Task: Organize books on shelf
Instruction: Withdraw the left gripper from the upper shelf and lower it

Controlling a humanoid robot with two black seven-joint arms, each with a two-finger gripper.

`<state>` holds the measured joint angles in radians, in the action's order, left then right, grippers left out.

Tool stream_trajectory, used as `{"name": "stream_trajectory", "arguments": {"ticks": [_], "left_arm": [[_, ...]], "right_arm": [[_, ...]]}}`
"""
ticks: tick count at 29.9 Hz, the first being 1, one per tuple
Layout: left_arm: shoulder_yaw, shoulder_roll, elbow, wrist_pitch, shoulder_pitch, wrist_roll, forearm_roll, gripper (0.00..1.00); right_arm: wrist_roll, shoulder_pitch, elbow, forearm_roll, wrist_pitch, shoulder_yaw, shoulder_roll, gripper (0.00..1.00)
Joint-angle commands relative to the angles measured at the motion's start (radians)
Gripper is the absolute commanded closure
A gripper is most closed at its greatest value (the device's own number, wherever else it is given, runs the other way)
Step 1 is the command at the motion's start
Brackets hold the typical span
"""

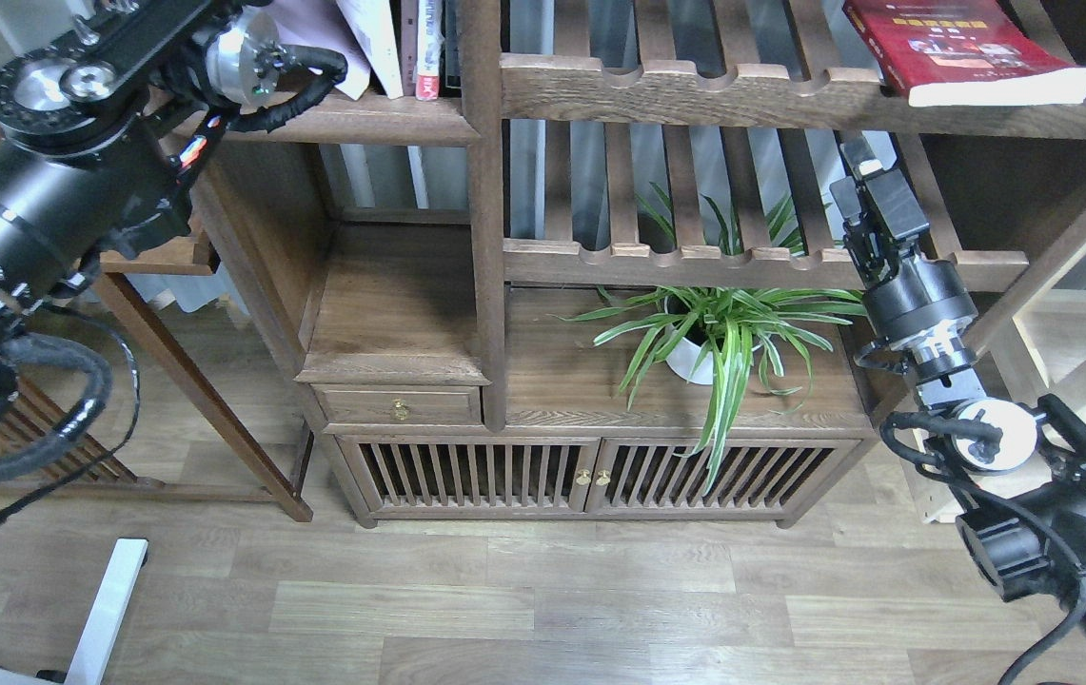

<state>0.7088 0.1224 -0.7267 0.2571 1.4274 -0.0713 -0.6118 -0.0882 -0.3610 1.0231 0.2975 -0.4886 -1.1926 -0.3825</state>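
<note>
The solid-plank shelf (pixel 362 119) runs along the upper left. On it a pale lilac paperback (pixel 366 43) leans slanted near narrow books with pink-and-white spines (pixel 426 48). My left arm reaches up to this shelf; its wrist (pixel 238 43) is by the book and its gripper is cut off by the top edge. The dark red book (pixel 961 43) lies flat on the slatted shelf at the top right. My right gripper (pixel 864 185) hangs in front of the lower slatted shelf, below that book, holding nothing; its fingers look dark and merged. The yellow-green book is at my left gripper, its white page side in view.
A potted spider plant (pixel 714 333) stands on the cabinet top (pixel 562 381) left of my right arm. The slatted rail (pixel 676 262) runs just behind the right gripper. A post (pixel 487 209) divides the bookcase. A side table (pixel 171 257) stands at the left.
</note>
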Motion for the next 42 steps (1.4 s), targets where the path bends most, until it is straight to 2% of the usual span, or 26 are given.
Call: {"name": "stream_trajectory", "arguments": {"ticks": [1, 12, 17, 20, 22, 24, 28, 31, 35, 42], "left_arm": [[0.0, 0.022, -0.039, 0.004, -0.001, 0.001, 0.0, 0.19], [-0.011, 0.196, -0.189, -0.016, -0.021, 0.011, 0.0, 0.18], [-0.068, 0.352, -0.295, -0.123, -0.058, 0.042, 0.0, 0.18], [-0.065, 0.358, -0.307, -0.136, -0.062, 0.025, 0.001, 0.17], [-0.063, 0.356, -0.312, -0.16, -0.062, 0.001, 0.001, 0.13], [-0.061, 0.368, -0.332, -0.202, -0.065, -0.022, 0.001, 0.12], [-0.058, 0.434, -0.442, -0.272, -0.094, -0.018, 0.003, 0.11], [-0.058, 0.508, -0.522, -0.314, -0.105, -0.012, 0.036, 0.1], [-0.061, 0.66, -0.608, -0.392, -0.12, 0.018, 0.076, 0.1], [-0.063, 0.809, -0.663, -0.631, -0.157, 0.002, 0.144, 0.09]], "right_arm": [[0.001, 0.0, 0.0, -0.001, 0.0, -0.001, -0.002, 0.17], [0.001, 0.002, -0.006, -0.012, 0.0, 0.013, -0.001, 0.17], [0.001, 0.004, -0.008, -0.031, 0.0, 0.015, 0.004, 0.17], [0.001, 0.008, -0.011, -0.038, 0.0, 0.016, 0.005, 0.17], [0.001, 0.011, -0.012, -0.04, 0.0, 0.019, 0.005, 0.17], [0.001, 0.011, -0.012, -0.04, 0.0, 0.03, 0.005, 0.17], [-0.001, 0.011, -0.015, -0.041, 0.0, 0.031, 0.005, 0.17], [-0.001, 0.01, -0.032, -0.04, 0.0, 0.022, 0.005, 0.17], [-0.004, 0.007, -0.037, -0.038, 0.0, 0.016, 0.005, 0.16], [-0.005, -0.006, -0.058, -0.032, 0.0, -0.048, 0.001, 0.15]]}}
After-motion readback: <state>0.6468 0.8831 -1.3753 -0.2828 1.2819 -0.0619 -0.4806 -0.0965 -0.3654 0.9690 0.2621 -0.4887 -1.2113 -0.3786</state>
